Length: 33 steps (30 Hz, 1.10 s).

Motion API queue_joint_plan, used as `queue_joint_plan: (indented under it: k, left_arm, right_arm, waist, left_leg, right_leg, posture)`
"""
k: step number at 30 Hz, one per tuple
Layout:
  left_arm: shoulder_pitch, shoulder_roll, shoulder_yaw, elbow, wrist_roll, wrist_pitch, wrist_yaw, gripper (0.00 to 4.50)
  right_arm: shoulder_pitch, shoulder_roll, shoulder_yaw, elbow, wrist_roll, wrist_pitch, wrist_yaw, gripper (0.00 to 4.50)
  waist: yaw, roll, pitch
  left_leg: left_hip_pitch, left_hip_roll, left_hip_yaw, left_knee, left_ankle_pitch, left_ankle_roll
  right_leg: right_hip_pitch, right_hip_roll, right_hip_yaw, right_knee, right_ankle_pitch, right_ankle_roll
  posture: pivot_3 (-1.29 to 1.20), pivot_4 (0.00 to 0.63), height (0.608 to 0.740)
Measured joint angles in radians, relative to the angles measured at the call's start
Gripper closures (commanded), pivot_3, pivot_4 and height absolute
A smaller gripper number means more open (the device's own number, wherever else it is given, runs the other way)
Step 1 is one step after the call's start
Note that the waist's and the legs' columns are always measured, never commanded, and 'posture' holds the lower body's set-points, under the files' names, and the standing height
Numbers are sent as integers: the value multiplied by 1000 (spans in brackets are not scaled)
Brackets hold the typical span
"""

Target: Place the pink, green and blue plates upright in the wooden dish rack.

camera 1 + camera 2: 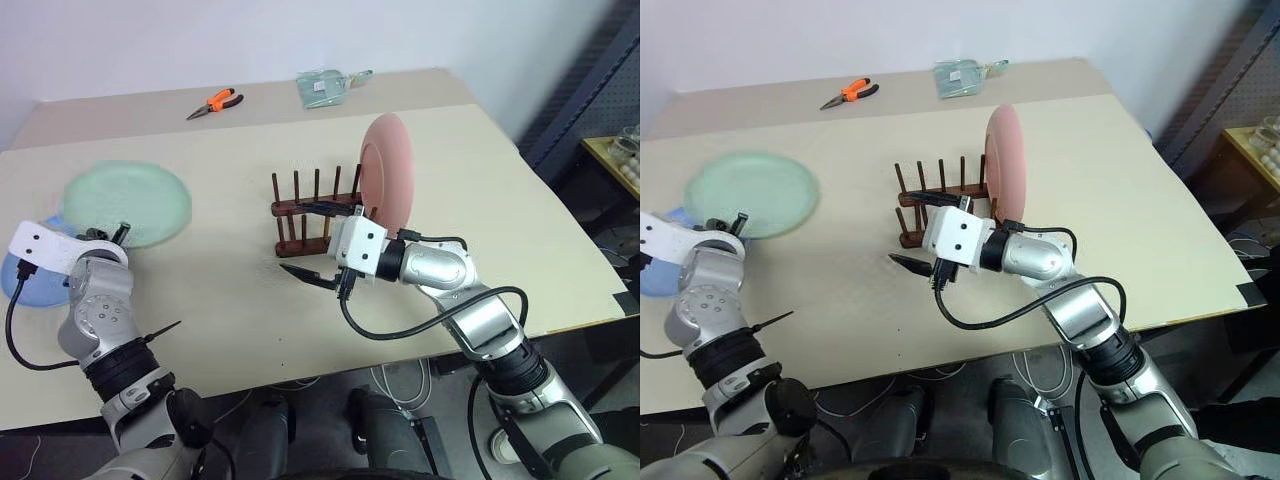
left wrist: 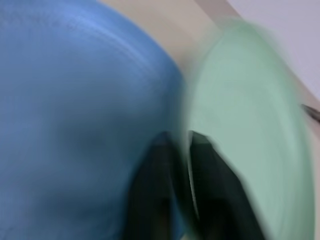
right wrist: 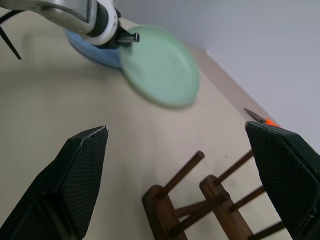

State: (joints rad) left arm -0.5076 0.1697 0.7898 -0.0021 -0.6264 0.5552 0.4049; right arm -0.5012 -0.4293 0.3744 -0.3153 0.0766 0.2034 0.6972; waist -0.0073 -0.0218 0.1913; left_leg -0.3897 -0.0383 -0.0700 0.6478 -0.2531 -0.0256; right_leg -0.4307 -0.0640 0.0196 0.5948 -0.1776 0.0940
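Pink is the one plate (image 1: 386, 170) we see already standing on edge in the wooden dish rack (image 1: 312, 212), at the rack's right end, leaning slightly against the pegs. On the left side of the beige table (image 1: 480, 200) lies the green plate (image 1: 128, 203), its near edge overlapping the blue plate (image 1: 30, 277), which sits lowest and nearest the table's left edge.

Our left gripper (image 2: 181, 150) has its two black fingers drawn together on the rim of the green plate; in the left wrist view the rim runs between them, with the blue plate right beside. Seen from the right wrist, the green plate looks lifted off the table at a tilt.

Our right gripper (image 1: 308, 238) hovers just in front of the rack with its fingers spread wide and nothing between them, one finger above the rack's near end and the other lower, near the table.

Far back on the table rest orange-handled pliers (image 1: 215, 102) and a clear plastic bag (image 1: 325, 87), well apart from the plates.
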Motion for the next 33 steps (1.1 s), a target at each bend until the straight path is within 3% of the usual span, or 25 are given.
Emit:
queue_joint_plan:
  k: [3,8,13,18,19,20,27,28,30,32,33]
  left_arm:
    - [9,-2,-24,-17,-22,-25,-55,4464]
    - [68,-2,-189,-200,-15,-59,-191,4464]
    - [86,-64,-450,-425,-19,-32,-254,4464]
    - [111,-116,-570,-556,-41,4,-239,4464]
    - [113,-125,-575,-563,-42,7,-229,4500]
    - [114,-131,-579,-566,-41,8,-220,4500]
    - [143,-134,-584,-569,-20,7,-188,4500]
    - [143,-134,-584,-571,-20,6,-189,4165]
    - [142,-135,-577,-571,-33,4,-197,3513]
    - [139,-135,-570,-570,-53,4,-203,2555]
    - [121,-140,-549,-561,-76,-5,-197,2555]
  right_arm:
    - [6,-1,-4,-10,-17,2,-6,0]
    - [-14,-5,-32,-6,-48,6,-13,0]
    - [-136,-9,-25,54,-184,-84,-45,0]
    - [-239,11,22,230,-358,-178,-126,0]
    - [-252,12,39,263,-391,-200,-137,520]
    - [-260,13,57,295,-427,-227,-148,734]
    - [-253,23,84,342,-502,-299,-163,4215]
    - [-248,23,90,342,-511,-309,-160,4482]
    - [-241,30,93,342,-521,-323,-160,4500]
    - [-240,33,90,344,-530,-318,-165,4500]
    - [-239,35,87,344,-534,-319,-172,4500]
  waist:
    - [-2,-2,1]
    - [-3,-3,1]
    - [-4,-3,1]
    - [-12,-3,1]
    - [-11,-3,1]
    - [-9,-3,1]
    - [-4,-3,1]
    - [-4,-3,1]
    - [-5,-3,1]
    - [-5,-3,1]
    - [-5,-3,1]
  left_leg:
    - [0,0,0,0,0,0]
    - [0,0,0,0,0,-2]
    - [0,0,1,0,0,-2]
    - [2,1,2,-2,0,-2]
    - [2,1,2,-2,0,-2]
    - [2,1,2,-2,0,-2]
    - [0,0,2,-1,0,-2]
    - [0,0,2,-1,0,-2]
    - [1,0,2,-1,0,-2]
    - [1,0,2,-1,0,-2]
    - [1,1,2,0,0,-2]
  right_leg:
    - [0,0,0,0,0,0]
    - [0,0,0,0,0,0]
    - [0,0,1,-1,0,-1]
    - [0,1,2,1,0,-2]
    - [0,2,2,1,-1,-3]
    - [0,2,2,0,-1,-4]
    - [0,1,2,-1,-1,-4]
    - [0,1,2,-1,-2,-4]
    - [0,1,2,-1,-2,-4]
    - [0,1,2,0,-2,-4]
    - [0,1,2,0,-2,-4]
  posture:
    - [0,150,739]
    - [0,150,739]
    - [0,150,739]
    - [0,150,739]
    - [0,150,739]
    - [0,150,739]
    - [0,150,739]
    - [0,150,739]
    - [0,150,739]
    - [0,150,739]
    - [0,150,739]
